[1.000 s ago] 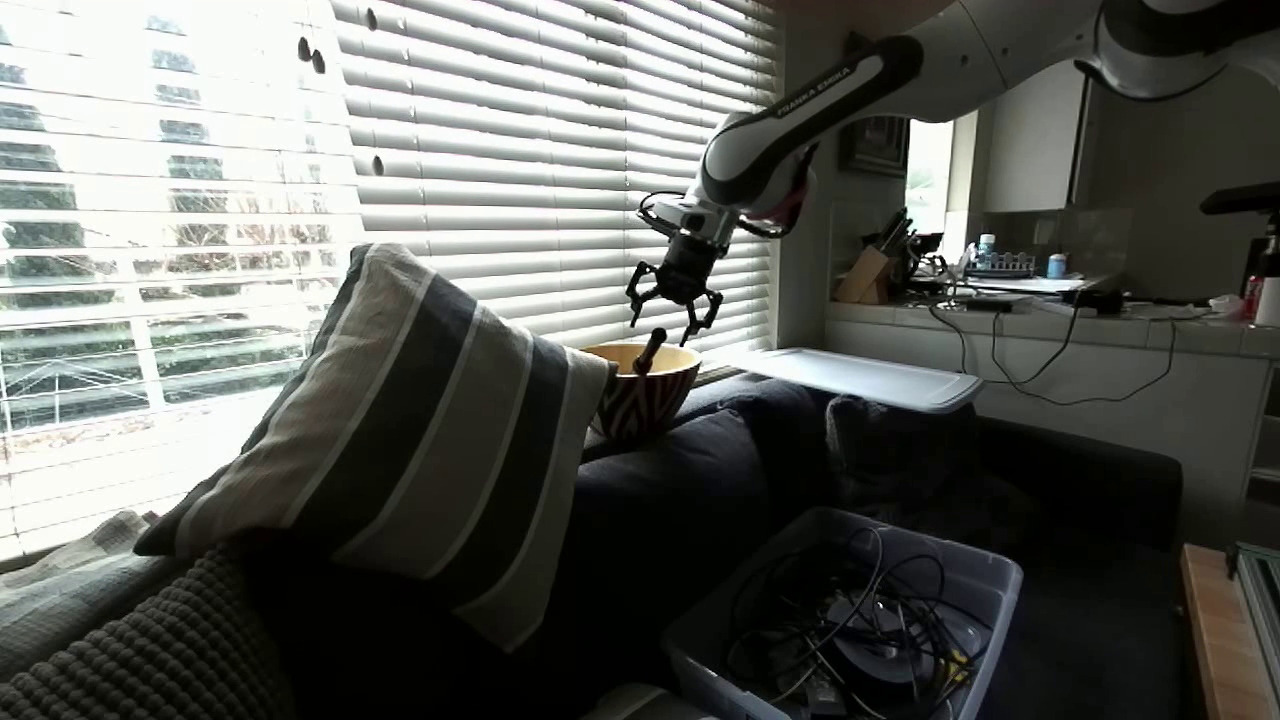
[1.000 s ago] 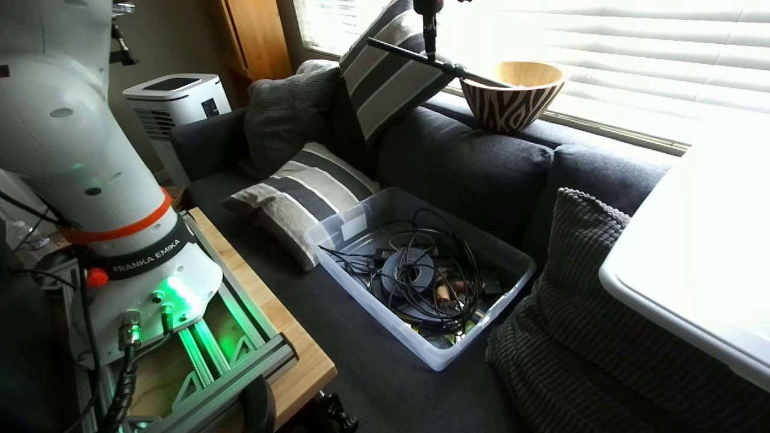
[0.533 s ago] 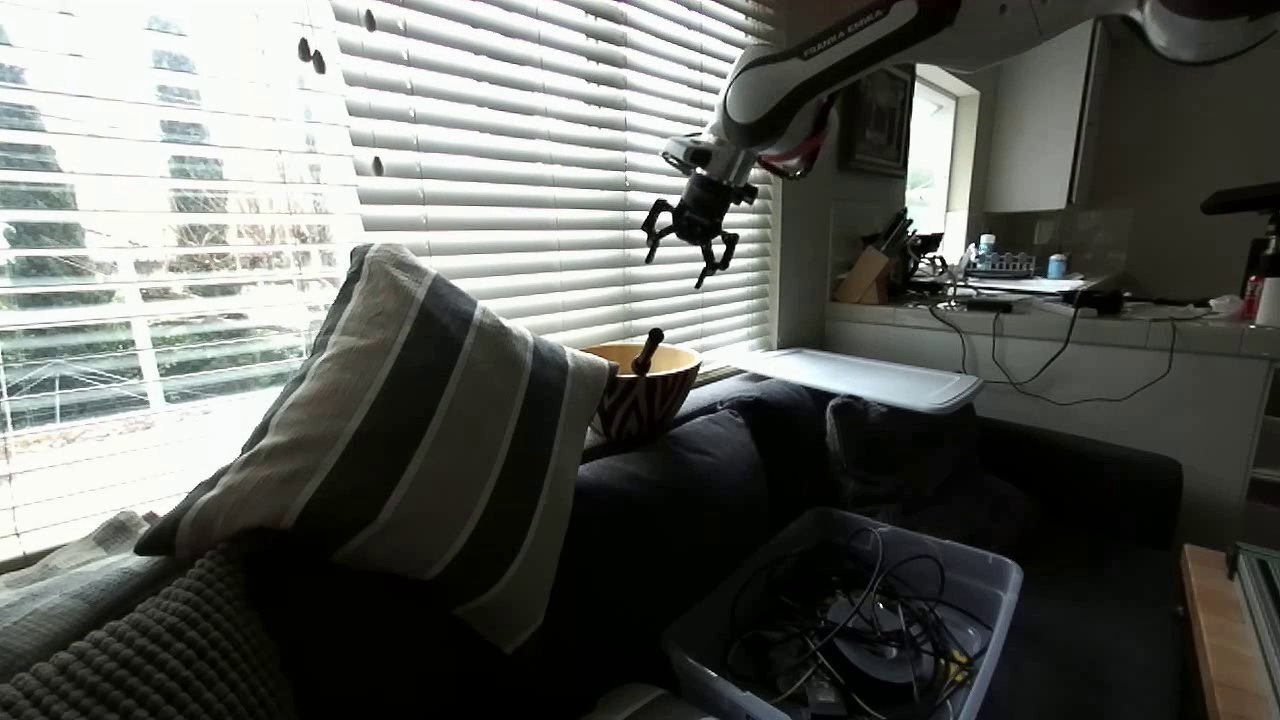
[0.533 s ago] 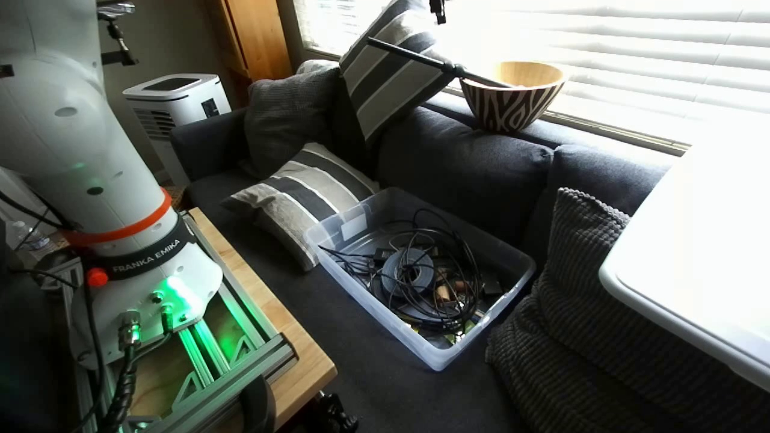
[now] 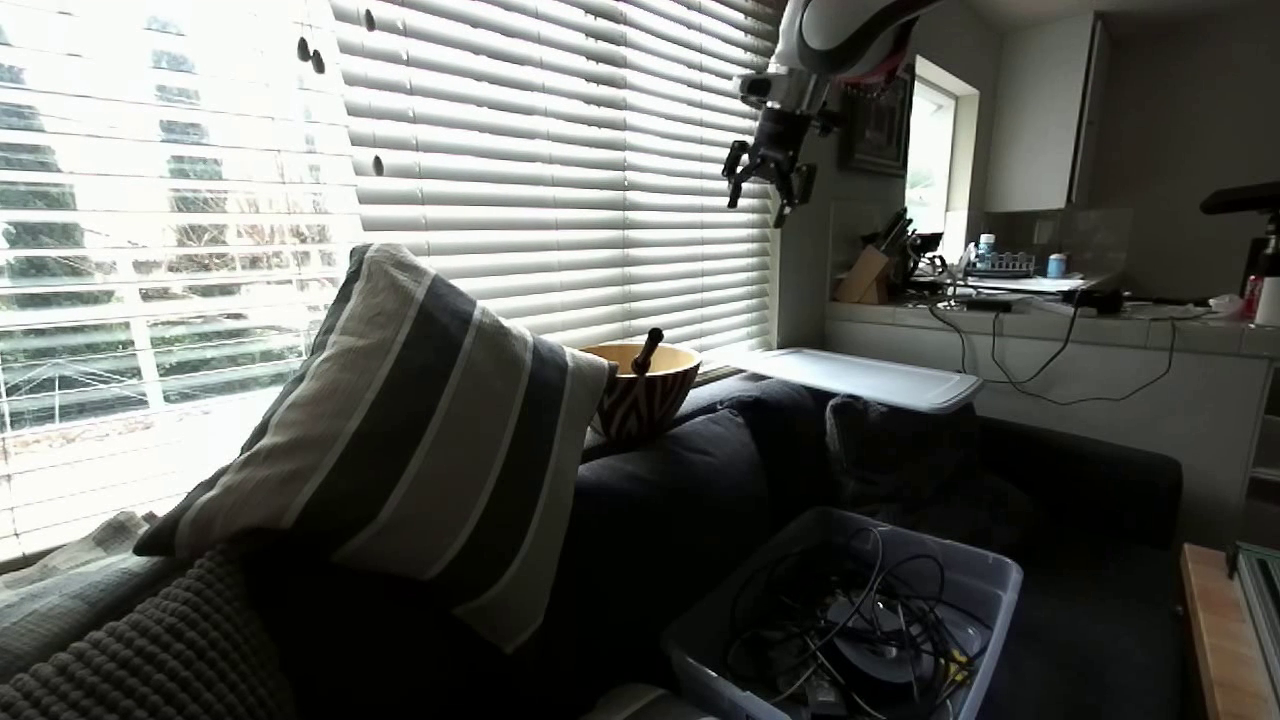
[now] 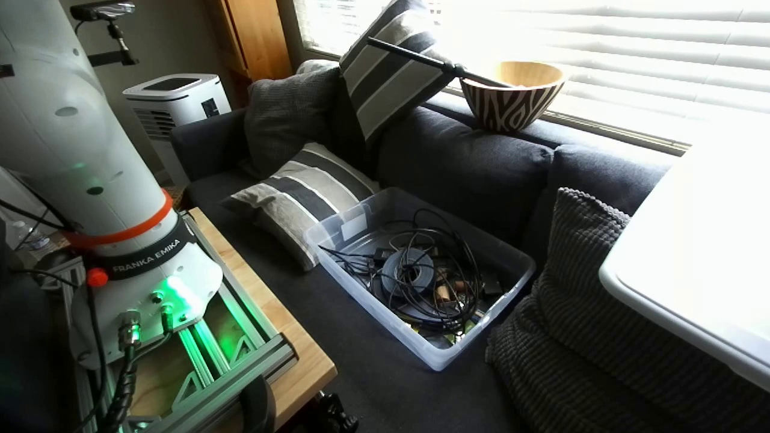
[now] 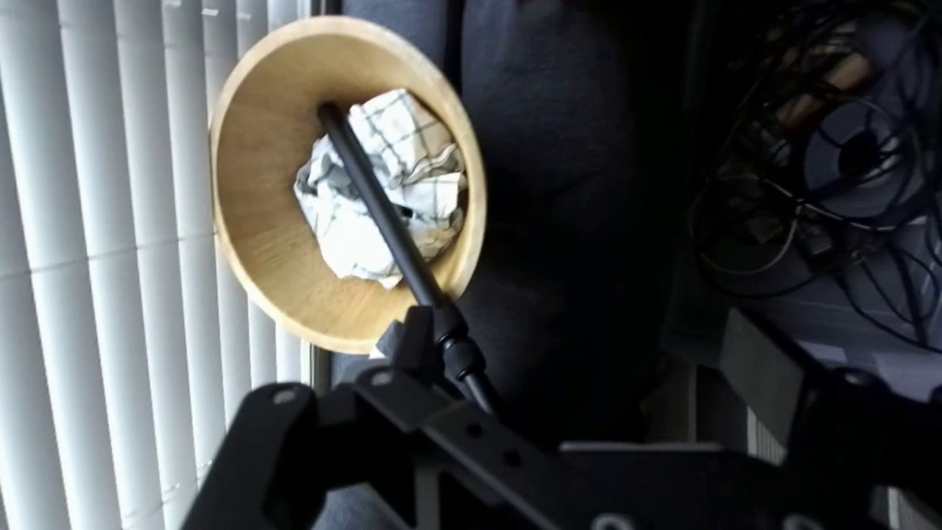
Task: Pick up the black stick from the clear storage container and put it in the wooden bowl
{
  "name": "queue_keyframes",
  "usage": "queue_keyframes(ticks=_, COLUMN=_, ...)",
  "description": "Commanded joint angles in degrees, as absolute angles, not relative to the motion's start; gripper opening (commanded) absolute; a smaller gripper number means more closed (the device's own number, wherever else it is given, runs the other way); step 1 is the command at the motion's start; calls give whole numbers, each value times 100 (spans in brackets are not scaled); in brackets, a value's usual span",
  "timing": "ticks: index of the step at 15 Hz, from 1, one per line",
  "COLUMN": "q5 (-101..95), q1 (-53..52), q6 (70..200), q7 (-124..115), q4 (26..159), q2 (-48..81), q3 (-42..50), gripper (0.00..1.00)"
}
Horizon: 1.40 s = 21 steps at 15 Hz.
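The bowl stands on top of the sofa's backrest, before the window blinds, with a cushion to its left and a lid to its right in both exterior views. In an exterior view the stick lies over the bowl's rim, one end inside (a cloth sits in there beneath it) and the other reaching out to the left. The storage container rests on the sofa seat, before the backrest, with cords and a spool inside.

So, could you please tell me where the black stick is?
In an exterior view, at upper centre, the black stick has one end inside the wooden bowl; its other end sticks out left, in front of the upper striped cushion.
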State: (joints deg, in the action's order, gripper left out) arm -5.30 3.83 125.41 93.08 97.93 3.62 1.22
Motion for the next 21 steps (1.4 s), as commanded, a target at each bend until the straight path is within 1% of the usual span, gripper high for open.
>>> queue_keyframes(ticks=1, q5=-633, q1=456, q6=12169, q7=8438, q4=10968, q2=-747, q3=313, gripper=100)
queue_keyframes(ticks=3, q5=-416, q1=519, q6=12009, q7=8134, q4=11548, q2=-1342, q3=469, gripper=100)
queue_keyframes(ticks=6, q5=-226, q1=584, q6=12194, q7=7650, q4=12360, q2=-2152, q3=737, gripper=100)
queue_keyframes(ticks=11, q5=-412, q1=710, q6=12552, q7=6479, q4=13110, q2=-3138, q3=924, gripper=100)
queue_keyframes(ticks=12, q5=-414, q1=535, q6=12223, q7=6879, q4=12606, q2=-2676, q3=1047, gripper=100)
queue_keyframes(ticks=15, q5=-441, q1=539, q6=12370, q7=6578, q4=12890, q2=-3046, q3=1068, gripper=100)
queue_keyframes(ticks=21, q5=-443, q1=538, q6=12414, q7=6530, q4=12952, q2=-3071, q3=1069, gripper=100)
